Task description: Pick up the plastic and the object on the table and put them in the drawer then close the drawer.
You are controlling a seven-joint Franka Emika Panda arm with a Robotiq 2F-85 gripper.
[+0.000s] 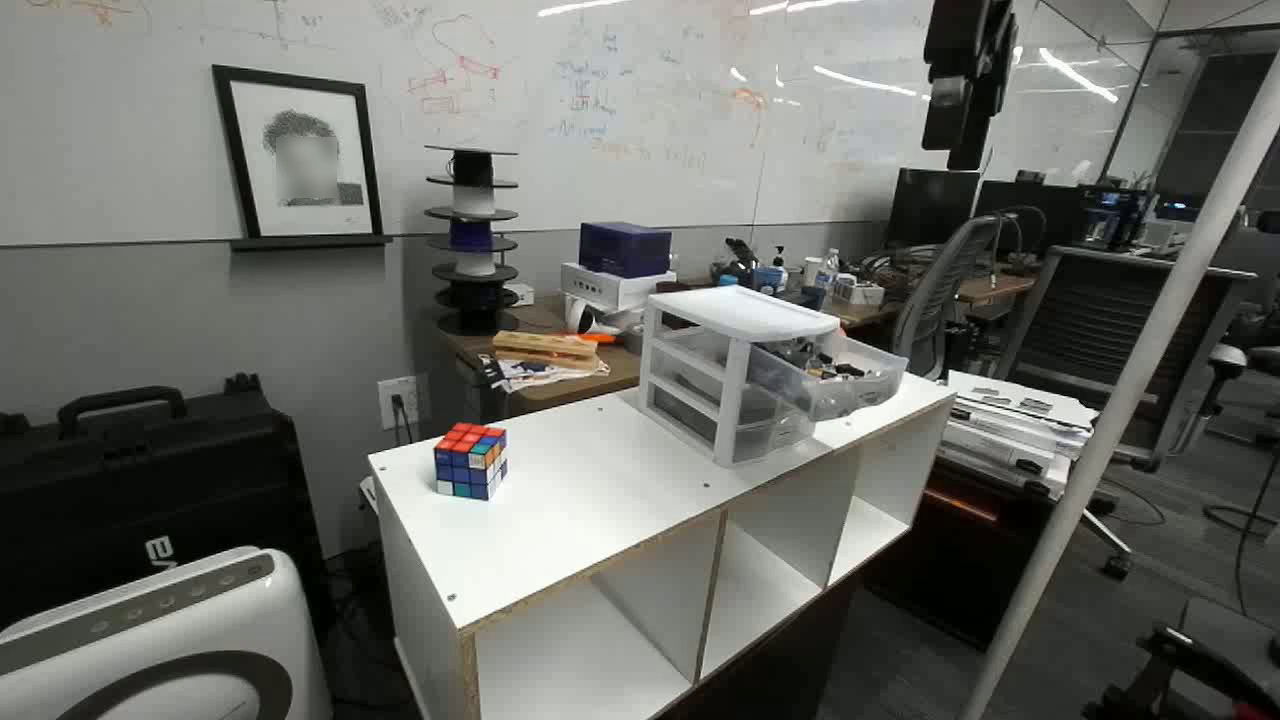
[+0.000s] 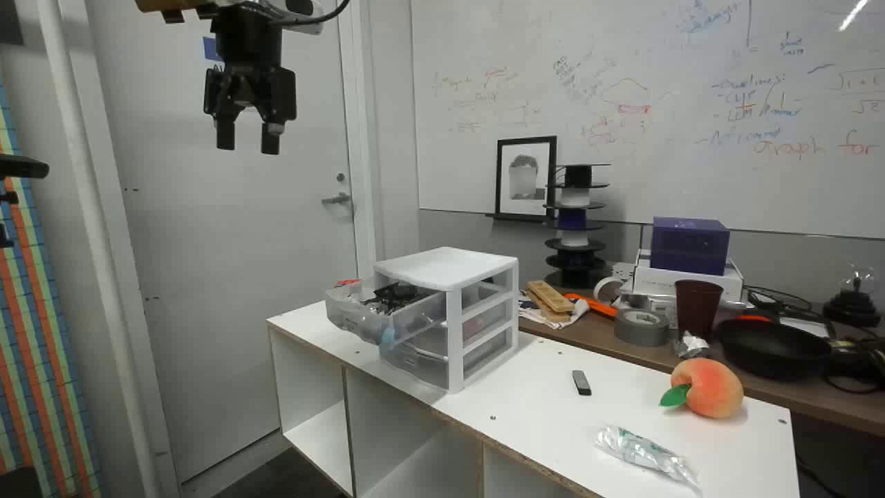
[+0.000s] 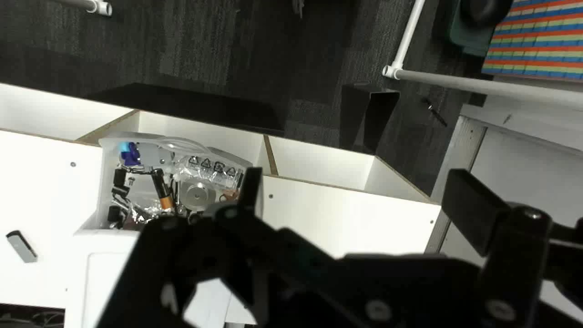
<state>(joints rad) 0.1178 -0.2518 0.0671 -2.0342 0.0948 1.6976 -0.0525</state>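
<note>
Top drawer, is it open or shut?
Open: the top drawer sticks out from its chest, with small items showing inside.

Wrist view: the blurred gripper (image 3: 360, 196) seemingly hides part of the drawer (image 3: 182, 144).

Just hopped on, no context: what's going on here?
The robot's gripper hangs in the air, open, holding nothing. In an exterior view, a clear plastic wrapper and a small gray object lie on the white table, though the exterior views disagree on what lies there. In the small chest, the top drawer is pulled out, with small parts inside. On that view, neither is picked up yet, and the drawer isn't shut.
</note>
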